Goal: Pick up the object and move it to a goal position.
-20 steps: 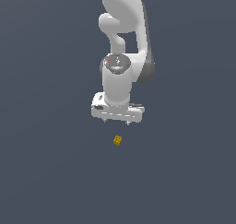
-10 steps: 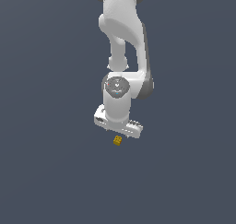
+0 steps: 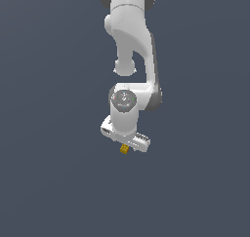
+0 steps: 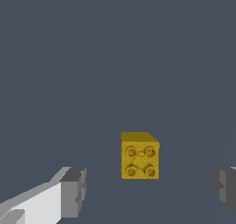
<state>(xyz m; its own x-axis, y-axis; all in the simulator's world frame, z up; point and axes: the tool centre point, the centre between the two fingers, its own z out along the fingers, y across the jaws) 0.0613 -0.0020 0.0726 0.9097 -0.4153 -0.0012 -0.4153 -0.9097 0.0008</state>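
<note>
approach stage as i read it: gripper (image 4: 146, 191) low over the yellow block (image 4: 140, 156), jaws spread wide with the block between them untouched, so closing, lifting and carrying to the goal all remain.

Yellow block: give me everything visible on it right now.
The yellow block is a small yellow-orange cube, matte, plastic-looking. One face shows four round stud-like marks in a square with faint crossing lines. It sits upright on the plain dark surface, between the open hand's two grey fingertips, touching neither. In the exterior view it peeks out just under the hand.
</note>
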